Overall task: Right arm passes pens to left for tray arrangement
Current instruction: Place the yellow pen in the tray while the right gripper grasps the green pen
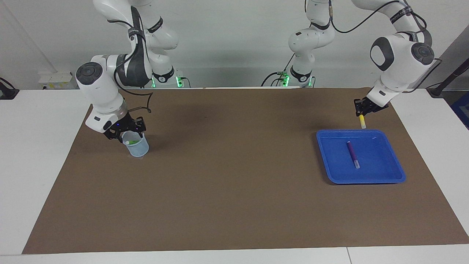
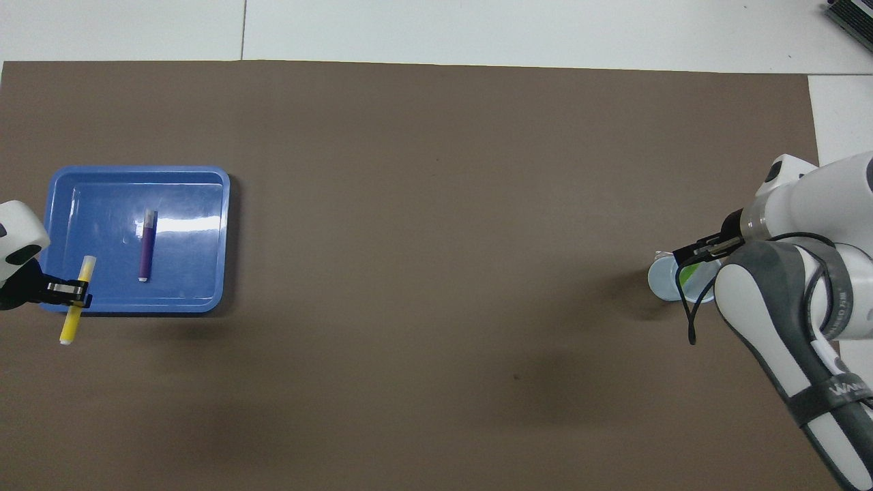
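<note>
Pens look light, stiff and slick, best pinched mid-barrel: the left gripper (image 1: 362, 110), at upper right of the facing frame, pinches the yellow pen (image 1: 362, 121) over the tray's (image 1: 397, 167) rim, where the purple pen (image 1: 353, 154) lies. At left, the right gripper (image 1: 124, 132) is at the mesh cup (image 1: 138, 148) holding the green pen (image 1: 132, 142); its fingers are open, and that pen is mostly hidden.

robot lab: two arms (image 1: 121, 69), papered table (image 1: 234, 190)
</note>
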You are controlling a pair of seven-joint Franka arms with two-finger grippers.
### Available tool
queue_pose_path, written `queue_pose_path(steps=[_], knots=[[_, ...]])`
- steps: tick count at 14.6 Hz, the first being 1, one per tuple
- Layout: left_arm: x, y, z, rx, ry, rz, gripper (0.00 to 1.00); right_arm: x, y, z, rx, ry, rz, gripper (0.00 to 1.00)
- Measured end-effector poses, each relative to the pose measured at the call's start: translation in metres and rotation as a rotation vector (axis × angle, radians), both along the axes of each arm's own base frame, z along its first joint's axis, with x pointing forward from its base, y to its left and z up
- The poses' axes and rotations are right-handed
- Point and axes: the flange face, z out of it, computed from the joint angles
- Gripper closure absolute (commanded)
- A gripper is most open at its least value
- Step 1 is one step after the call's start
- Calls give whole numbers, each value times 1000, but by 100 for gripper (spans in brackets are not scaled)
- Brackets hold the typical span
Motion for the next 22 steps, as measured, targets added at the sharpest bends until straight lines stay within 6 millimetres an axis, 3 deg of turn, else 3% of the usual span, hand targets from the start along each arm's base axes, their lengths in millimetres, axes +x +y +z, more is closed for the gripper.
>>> queue_pose_path(steps=[6,12,16,17,19,22], knots=[[21,20,-35,15,-51,7,100,2,-20,-17,5,21,-36,46],[42,32,-84,12,-96,5,100,3,-18,-22,32,28,-168,46],[47,43,-102,8,-115,20,100,6,-18,-24,40,30,-181,48],[48,44,-105,8,-121,21,100,7,-19,-24,42,29,-184,51],[51,47,-112,8,-136,22,100,9,-24,-25,43,30,-192,67],[56,53,-126,16,-162,19,100,10,-27,-24,44,27,-199,78]])
